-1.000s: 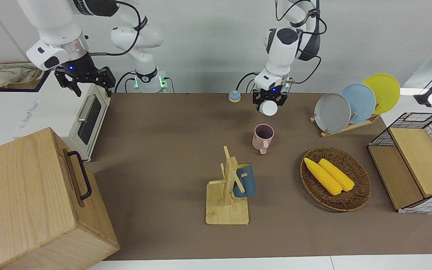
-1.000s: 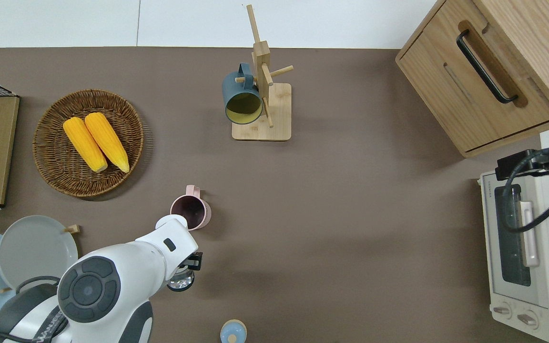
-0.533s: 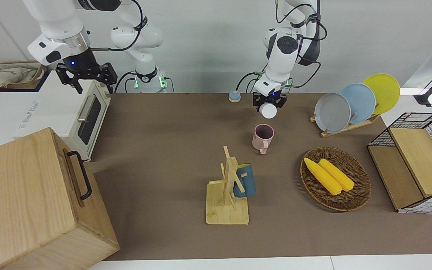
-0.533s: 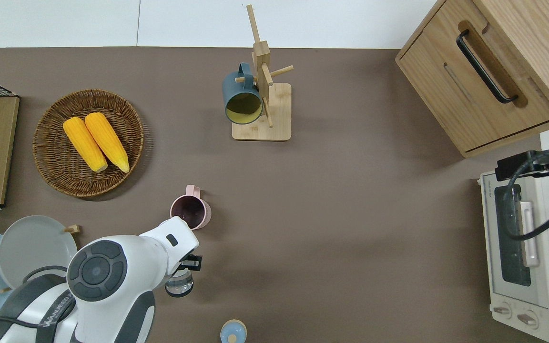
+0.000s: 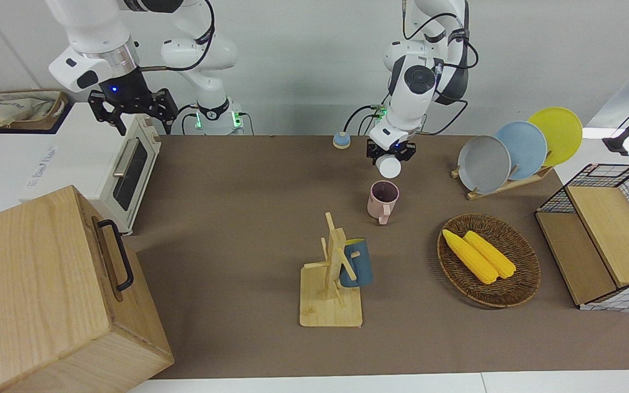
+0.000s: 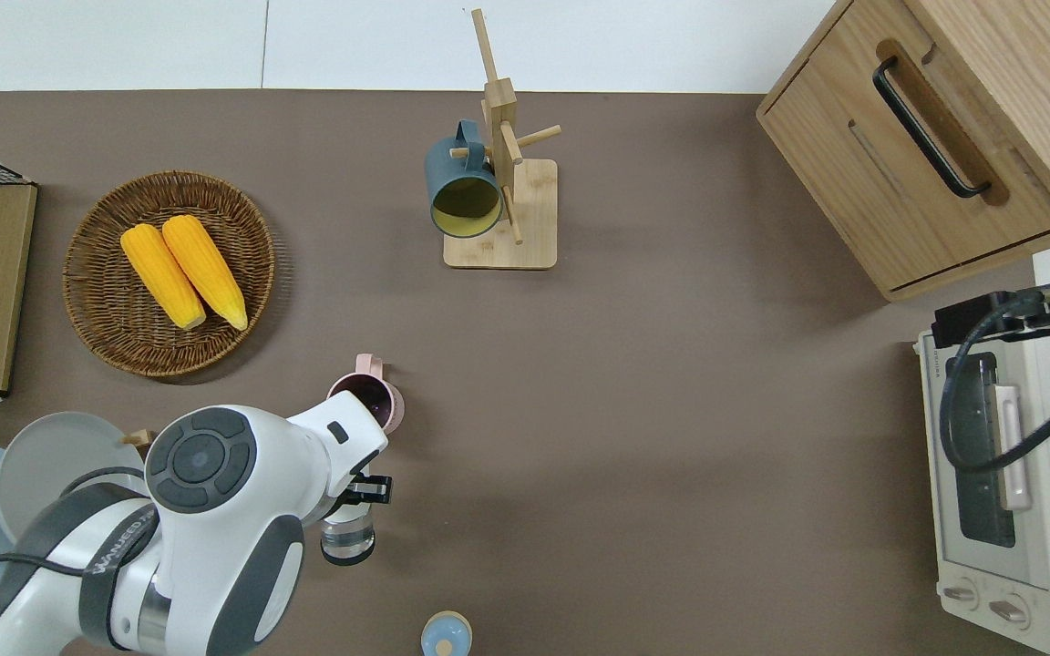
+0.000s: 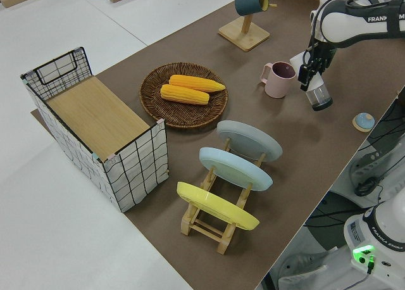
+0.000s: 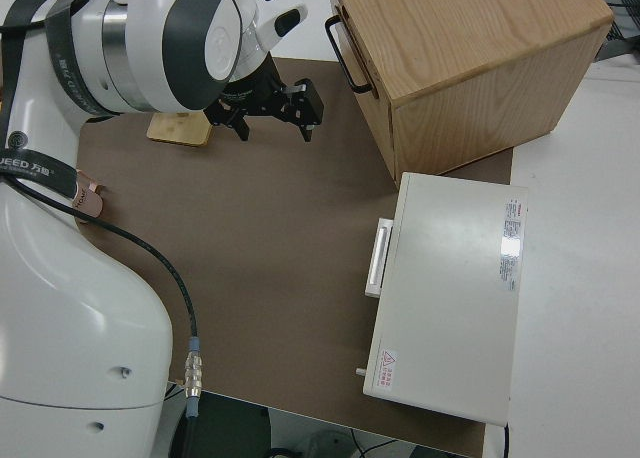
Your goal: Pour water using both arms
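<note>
Brown table mat [image 5: 249,180] with both arms; pouring not seen.
Right gripper [image 5: 131,106] was parked, jaws apart. Left gripper [image 6: 363,492] was clamped on a clear bottle [image 6: 347,538], held just beside the pink mug [image 6: 370,405], on the robots' side.

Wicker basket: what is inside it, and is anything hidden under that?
The wicker basket holds two yellow corn cobs lying side by side. The weave directly beneath them is covered, so anything under them cannot be seen.
</note>
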Controlling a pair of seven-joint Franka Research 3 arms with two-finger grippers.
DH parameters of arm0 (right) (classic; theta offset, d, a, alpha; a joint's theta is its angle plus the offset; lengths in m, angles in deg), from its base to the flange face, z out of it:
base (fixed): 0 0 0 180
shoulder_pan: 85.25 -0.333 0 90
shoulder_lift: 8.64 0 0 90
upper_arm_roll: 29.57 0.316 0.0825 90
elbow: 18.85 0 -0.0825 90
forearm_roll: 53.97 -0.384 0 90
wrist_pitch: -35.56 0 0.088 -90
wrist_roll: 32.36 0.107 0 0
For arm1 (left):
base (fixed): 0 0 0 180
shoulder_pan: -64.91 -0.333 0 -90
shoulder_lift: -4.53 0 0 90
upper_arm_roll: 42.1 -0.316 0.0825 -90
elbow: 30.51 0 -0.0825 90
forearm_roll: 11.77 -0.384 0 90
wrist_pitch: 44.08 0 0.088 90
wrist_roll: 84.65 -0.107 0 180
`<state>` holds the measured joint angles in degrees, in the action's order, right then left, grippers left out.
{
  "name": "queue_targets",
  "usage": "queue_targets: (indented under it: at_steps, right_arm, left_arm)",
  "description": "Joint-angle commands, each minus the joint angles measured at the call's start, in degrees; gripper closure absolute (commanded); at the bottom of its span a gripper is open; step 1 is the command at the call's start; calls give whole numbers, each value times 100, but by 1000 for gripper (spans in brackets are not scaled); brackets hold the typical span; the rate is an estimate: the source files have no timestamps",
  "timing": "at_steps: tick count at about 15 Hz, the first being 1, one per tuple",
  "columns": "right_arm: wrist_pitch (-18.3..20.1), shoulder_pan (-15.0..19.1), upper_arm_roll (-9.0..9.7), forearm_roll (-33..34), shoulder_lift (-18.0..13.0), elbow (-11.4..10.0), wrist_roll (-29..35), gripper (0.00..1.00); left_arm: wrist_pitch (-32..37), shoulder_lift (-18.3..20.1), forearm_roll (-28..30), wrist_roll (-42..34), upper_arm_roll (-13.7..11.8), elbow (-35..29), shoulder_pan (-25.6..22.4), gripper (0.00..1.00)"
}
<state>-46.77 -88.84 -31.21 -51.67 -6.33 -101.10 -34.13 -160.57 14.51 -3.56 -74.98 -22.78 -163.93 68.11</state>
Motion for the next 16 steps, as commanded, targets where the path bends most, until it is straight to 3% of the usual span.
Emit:
queue_targets:
  at_steps: [1, 16]
  right_arm:
    - [6, 7, -12, -1, -38, -2, -113, 11]
    - [6, 7, -12, -1, -38, -2, -113, 11]
  left_arm:
    - [399, -250, -100, 70, -16, 370, -48, 1000]
    - [760, -357, -180, 61, -25, 660, -268, 1000]
